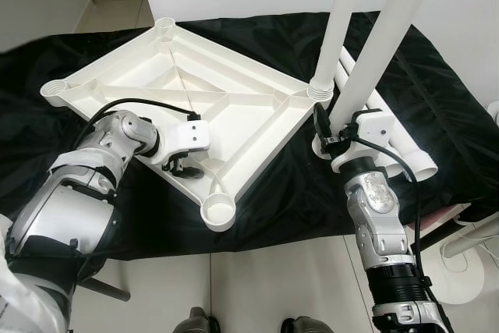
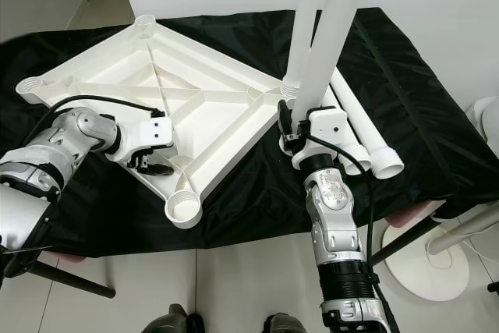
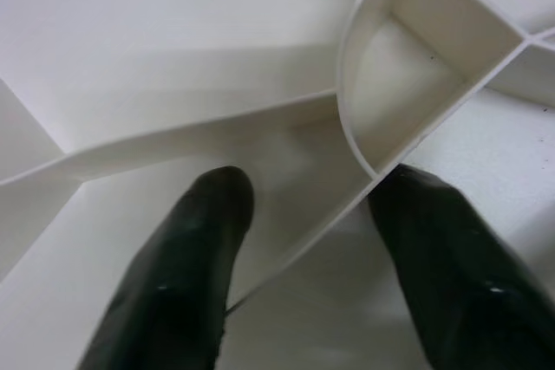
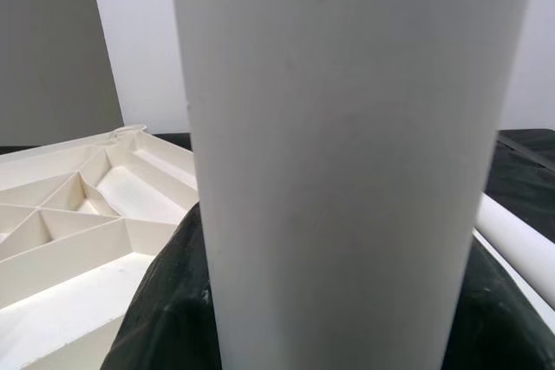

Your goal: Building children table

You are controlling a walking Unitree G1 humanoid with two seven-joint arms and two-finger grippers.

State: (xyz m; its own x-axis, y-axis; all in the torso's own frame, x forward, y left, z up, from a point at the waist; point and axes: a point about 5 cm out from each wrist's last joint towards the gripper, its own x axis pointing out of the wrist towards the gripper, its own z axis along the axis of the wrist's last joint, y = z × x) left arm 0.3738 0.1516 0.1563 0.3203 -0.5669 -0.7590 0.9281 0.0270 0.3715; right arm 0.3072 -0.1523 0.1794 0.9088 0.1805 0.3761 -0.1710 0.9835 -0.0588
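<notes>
White ribbed plastic tabletop (image 1: 187,107) lies upside down on black cloth (image 1: 437,91). Left gripper (image 3: 303,257) straddles a thin rib at the near edge, fingers (image 3: 186,275) parted, one each side. Right gripper (image 1: 335,132) is clamped round a white plastic leg tube (image 1: 382,44), held upright beside a leg (image 1: 337,25) already standing in the corner socket. Two spare tubes (image 1: 394,142) lie just beside.

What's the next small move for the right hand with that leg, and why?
Probably keep the held table leg still while the left hand turns the upturned tabletop to bring an empty corner socket toward it. One leg already stands in the right corner socket; the right hand is shut on a second, upright beside it, while the left hand straddles a tabletop rib, seemingly turning it.
</notes>
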